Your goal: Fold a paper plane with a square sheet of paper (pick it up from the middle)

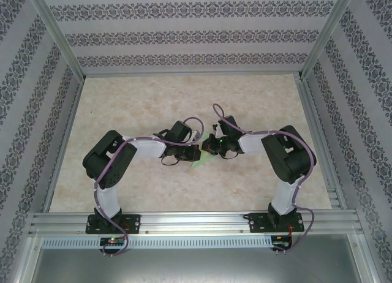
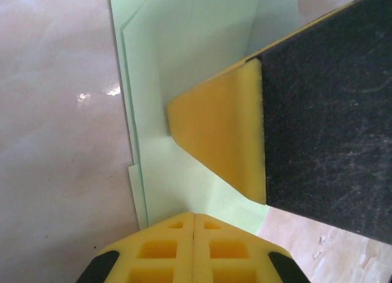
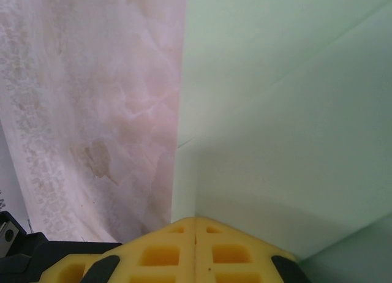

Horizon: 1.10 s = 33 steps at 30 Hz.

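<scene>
Item: square sheet of paper (image 2: 184, 62), pale green, folded into layers with stepped edges along one side. It lies flat at the middle of the surface (image 1: 184, 99), well away from every edge.

Fittings: the left claw (image 2: 193, 218) has its fingers together, tip on the paper. The right claw (image 3: 195, 222) has its fingers together, tip on the paper just beside the other.

From above the arms hide most of the paper, leaving a small green corner showing. The wrist views cut off its outline. Whether either claw pinches a layer cannot be told.

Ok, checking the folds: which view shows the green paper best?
Left wrist: the paper shows its layered folded edges. Right wrist gives a close partial patch with one crease; top external, just a green sliver.
</scene>
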Each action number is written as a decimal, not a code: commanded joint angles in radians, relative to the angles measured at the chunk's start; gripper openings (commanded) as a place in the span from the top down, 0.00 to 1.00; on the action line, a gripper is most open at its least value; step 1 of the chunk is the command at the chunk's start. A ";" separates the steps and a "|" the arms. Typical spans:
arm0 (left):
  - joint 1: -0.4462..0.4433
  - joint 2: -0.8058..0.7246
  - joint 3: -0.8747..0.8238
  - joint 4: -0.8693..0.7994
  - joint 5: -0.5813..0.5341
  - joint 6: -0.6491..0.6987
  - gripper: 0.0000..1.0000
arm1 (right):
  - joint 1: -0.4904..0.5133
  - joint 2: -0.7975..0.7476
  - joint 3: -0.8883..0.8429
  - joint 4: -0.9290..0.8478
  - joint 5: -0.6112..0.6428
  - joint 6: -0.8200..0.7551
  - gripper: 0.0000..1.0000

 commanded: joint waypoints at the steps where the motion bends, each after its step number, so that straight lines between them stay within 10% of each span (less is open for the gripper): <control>1: -0.017 -0.040 -0.022 -0.043 0.021 0.000 0.90 | -0.010 0.061 -0.031 -0.093 0.075 -0.033 0.95; 33: -0.016 -0.043 -0.110 -0.056 0.075 -0.020 0.86 | -0.014 0.090 -0.023 -0.114 0.074 -0.039 0.95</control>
